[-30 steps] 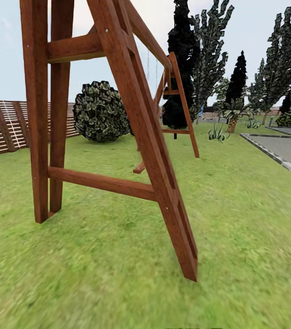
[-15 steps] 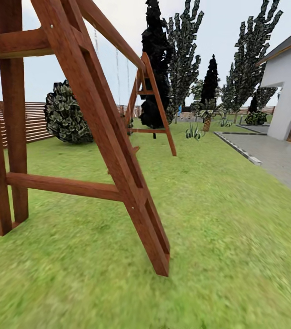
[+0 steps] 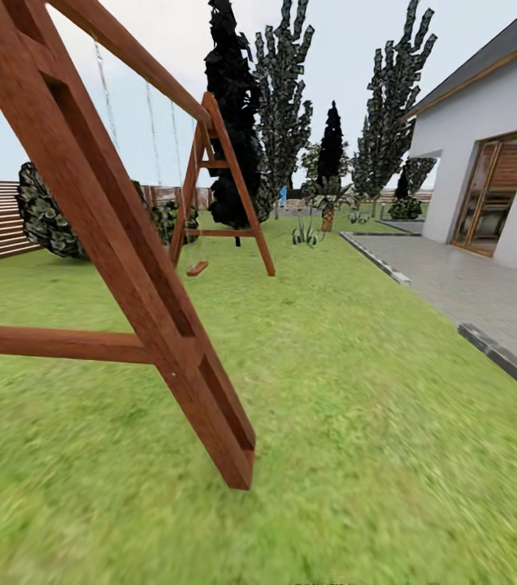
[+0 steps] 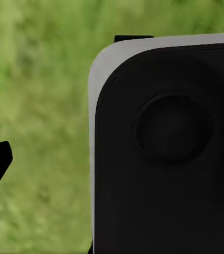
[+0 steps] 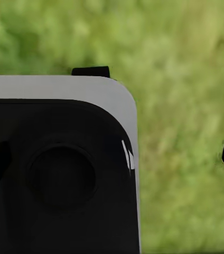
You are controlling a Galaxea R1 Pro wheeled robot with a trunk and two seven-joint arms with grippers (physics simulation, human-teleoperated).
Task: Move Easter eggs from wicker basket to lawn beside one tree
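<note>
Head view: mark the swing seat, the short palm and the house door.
swing seat [image 3: 197, 268], head view, middle of the wooden plank.
short palm [image 3: 328, 218], head view, its scaly trunk.
house door [image 3: 494, 201], head view, the glass pane.

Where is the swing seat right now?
In the head view, the swing seat hangs low over the lawn, left of centre, between the near wooden frame leg and the far A-frame.

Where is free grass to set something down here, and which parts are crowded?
The widest bare lawn lies between the swing set's near leg and the stone curb of the paved path. It is crowded on the left around that leg, and far back among the trees and the small palm.
</note>
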